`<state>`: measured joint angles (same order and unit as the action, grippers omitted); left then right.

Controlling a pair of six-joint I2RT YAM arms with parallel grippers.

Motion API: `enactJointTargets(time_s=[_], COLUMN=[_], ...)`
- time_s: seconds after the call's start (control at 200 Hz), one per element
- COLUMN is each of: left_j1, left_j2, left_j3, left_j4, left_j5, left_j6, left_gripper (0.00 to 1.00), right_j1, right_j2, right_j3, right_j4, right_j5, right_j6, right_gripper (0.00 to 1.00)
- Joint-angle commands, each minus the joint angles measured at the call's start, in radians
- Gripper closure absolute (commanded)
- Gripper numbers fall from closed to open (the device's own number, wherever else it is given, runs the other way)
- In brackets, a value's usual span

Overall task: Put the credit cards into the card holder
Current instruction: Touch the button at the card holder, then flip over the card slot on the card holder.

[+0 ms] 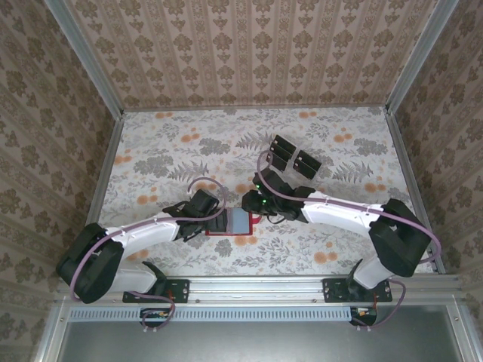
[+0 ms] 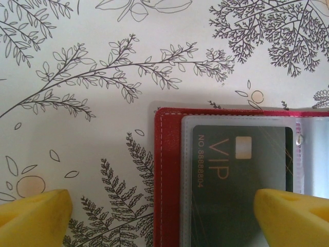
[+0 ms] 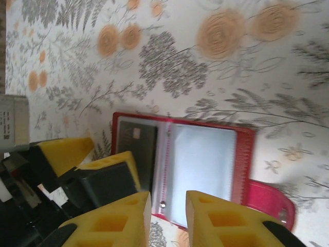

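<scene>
My left gripper [image 2: 164, 218] gapes empty astride the card holder [image 2: 167, 170], likely to steady it, while my right gripper [image 3: 168, 216] hovers barely parted, empty.

brightly and evenly lit from above, with soft shadows under both arms on the tabletop [image 1: 317, 151]. sharp in the left wrist view across the card holder [image 2: 167, 180], but blurred on the yellow fingertips [image 2: 33, 216]. softer in the right wrist view: hazy over the far tabletop, washed pale on the clear sleeve [image 3: 203, 170], out of focus on the near fingers [image 3: 118, 221].
</scene>
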<state>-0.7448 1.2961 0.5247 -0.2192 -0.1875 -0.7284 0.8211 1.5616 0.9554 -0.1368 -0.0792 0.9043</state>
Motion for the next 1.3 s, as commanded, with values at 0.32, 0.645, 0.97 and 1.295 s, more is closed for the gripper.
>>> enactJointTargets(time_s=[0.32,0.645,0.97,1.295], left_j1=[-0.003,-0.003,-0.003,-0.021], left_j2=[-0.081,-0.136,-0.141,-0.185], left_j3=[0.022,-0.006,-0.042,-0.102], left_j4=[-0.048,-0.060,-0.036,0.011], left_j5=[-0.033,-0.032,-0.020,-0.007], left_j6=[0.041,0.043,0.043,0.056], left_gripper=[0.00,0.00,0.00,0.00], right_j1=[0.005,0.001,-0.003,-0.004], right_j2=[0.221,0.268,0.335,0.356], right_j3=[0.127,0.140,0.162,0.142], right_j4=[-0.062,-0.089,-0.082,0.011], right_j5=[-0.091,-0.066,-0.111,-0.174], right_j6=[-0.088,-0.100,-0.088,0.003], right_gripper=[0.67,0.53,0.52,0.51])
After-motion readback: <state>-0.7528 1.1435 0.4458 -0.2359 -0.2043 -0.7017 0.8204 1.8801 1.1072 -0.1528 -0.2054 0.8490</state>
